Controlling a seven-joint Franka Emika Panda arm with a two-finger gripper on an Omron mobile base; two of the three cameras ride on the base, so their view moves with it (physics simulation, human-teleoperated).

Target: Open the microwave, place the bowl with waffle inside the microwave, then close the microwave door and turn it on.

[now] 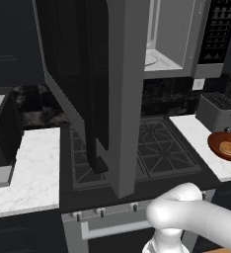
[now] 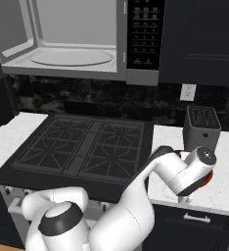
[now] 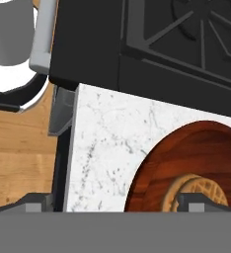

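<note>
My counter (image 3: 107, 143) is white marble, just right of the black stove (image 2: 82, 147). On it sits the bowl (image 3: 186, 158), reddish-brown, close to the front edge, with the waffle (image 3: 199, 190) lying flat inside. Behind the bowl, against the dark backsplash, stands the toaster (image 2: 202, 127), upright, slots up. Left of the stove I see another white marble counter (image 1: 33, 163), and a dark boxy thing (image 1: 1, 133) rests on its far left part.
</note>
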